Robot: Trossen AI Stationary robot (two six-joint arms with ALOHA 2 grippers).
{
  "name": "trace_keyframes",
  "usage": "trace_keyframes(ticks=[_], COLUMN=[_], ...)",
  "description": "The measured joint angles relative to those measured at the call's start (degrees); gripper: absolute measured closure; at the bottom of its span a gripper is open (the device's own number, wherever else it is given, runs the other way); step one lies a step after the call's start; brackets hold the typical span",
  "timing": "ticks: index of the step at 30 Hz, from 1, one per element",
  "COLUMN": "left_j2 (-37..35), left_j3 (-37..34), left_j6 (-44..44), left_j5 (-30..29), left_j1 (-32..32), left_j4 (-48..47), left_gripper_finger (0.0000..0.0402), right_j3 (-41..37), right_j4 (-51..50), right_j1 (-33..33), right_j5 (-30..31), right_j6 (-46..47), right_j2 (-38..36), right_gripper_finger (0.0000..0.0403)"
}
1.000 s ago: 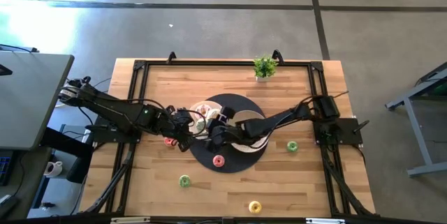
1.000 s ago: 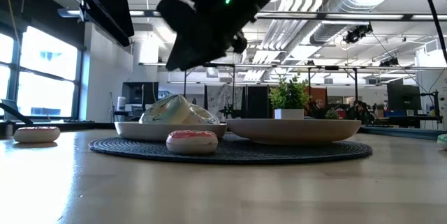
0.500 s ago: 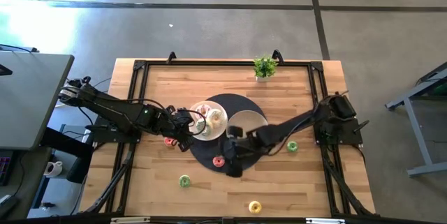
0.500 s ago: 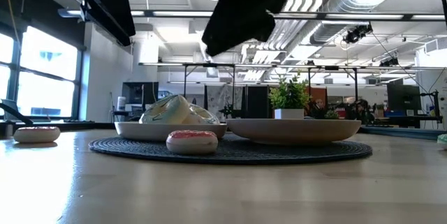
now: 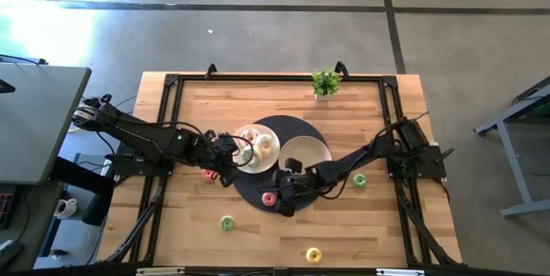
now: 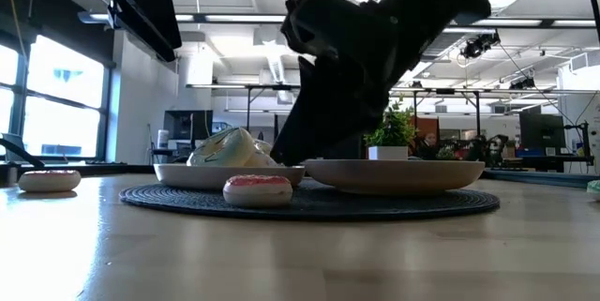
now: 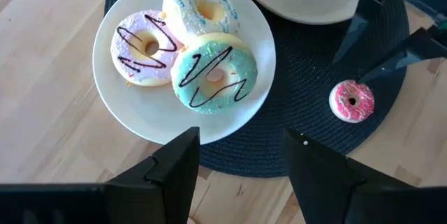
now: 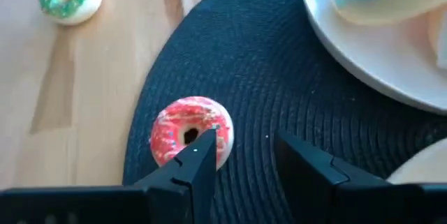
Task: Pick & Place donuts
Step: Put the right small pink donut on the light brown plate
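A pink sprinkled donut lies flat on the round dark mat. My right gripper is open just beside it, low over the mat. A white plate on the mat holds three larger iced donuts. My left gripper hovers open at that plate's left rim. A small red donut lies on the wood beside the left gripper. My right gripper has one fingertip showing in front of the pink donut's near edge in the wrist view. I cannot tell whether it touches the donut. The donut lies flat on the mat.
An empty white plate sits on the mat's right half. Loose donuts lie on the wood: green ones and a yellow one. A small potted plant stands at the far edge. Black frame rails border the table.
My right gripper has swung from above the plates toward the table's near edge. It has then come down beside the pink donut on the mat. The left arm and the donuts have kept still.
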Motion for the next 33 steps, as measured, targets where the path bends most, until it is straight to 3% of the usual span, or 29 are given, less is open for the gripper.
trace_keyframes(ticks=[11,23,33], left_j2=[0.0,0.0,0.0], left_j3=[0.0,0.0,0.0], left_j6=[0.0,0.0,0.0], left_j5=[0.0,0.0,0.0], left_j1=[0.0,0.0,0.0], left_j4=[-0.1,0.0,0.0], left_gripper_finger=[0.02,0.02,0.02], right_j3=[-1.6,-1.6,10.8], right_j4=[7.4,7.1,-11.8], right_j1=[-0.4,-0.3,-0.3], right_j5=[-5.0,-4.4,-2.0], right_j6=[0.1,2.2,-2.3], right_j2=[0.0,0.8,0.8], right_gripper_finger=[0.0265,0.0265,0.0265])
